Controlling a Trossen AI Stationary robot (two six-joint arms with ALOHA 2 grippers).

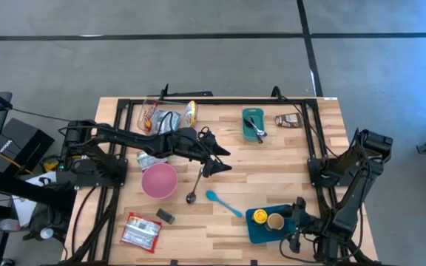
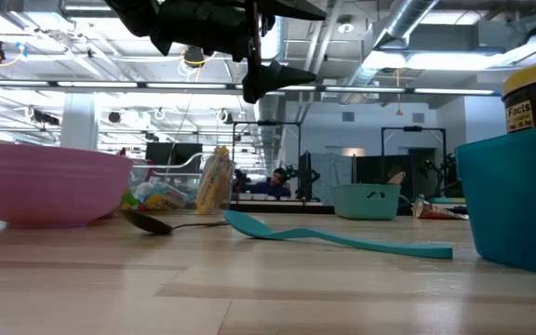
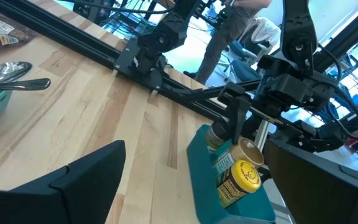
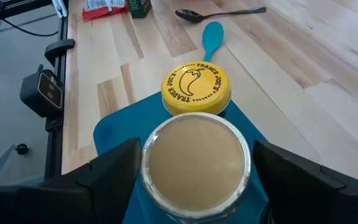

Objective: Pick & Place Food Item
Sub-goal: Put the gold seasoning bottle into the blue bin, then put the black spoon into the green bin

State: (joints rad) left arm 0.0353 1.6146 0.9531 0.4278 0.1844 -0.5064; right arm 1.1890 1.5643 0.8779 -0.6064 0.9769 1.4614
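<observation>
Teal is the colour of the small tray (image 1: 256,230) at the near right of the wooden worktop (image 1: 272,166), and in it three jars stand touching; the yellow-lidded jar (image 4: 196,88) is on the side toward the middle of the worktop, and the tan-lidded jar (image 4: 196,163) is beside it, toward the right arm's base; the right hand (image 4: 194,186) sits low over the tray with its fingers wide, one on each side of the tan lid, and it grips nothing yet; the left hand (image 1: 217,159) hangs above the middle of the worktop, also wide and empty, over the handle of the metal spoon (image 1: 196,185); a pink bowl (image 1: 159,180) and a teal spatula (image 1: 222,203) lie near it.

My judgement is that the step in hand is the grasp on the tan-lidded jar; to do it well the right hand should drop straight until the fingers pass the lid and reach the glass wall, since a pinch on the lid rim alone could slip; the finger nearer the yellow-lidded jar has little room, so it should go down cleanly without nudging that jar; closing should be even, then a vertical lift to clear the tray's wall before any sideways travel.
</observation>
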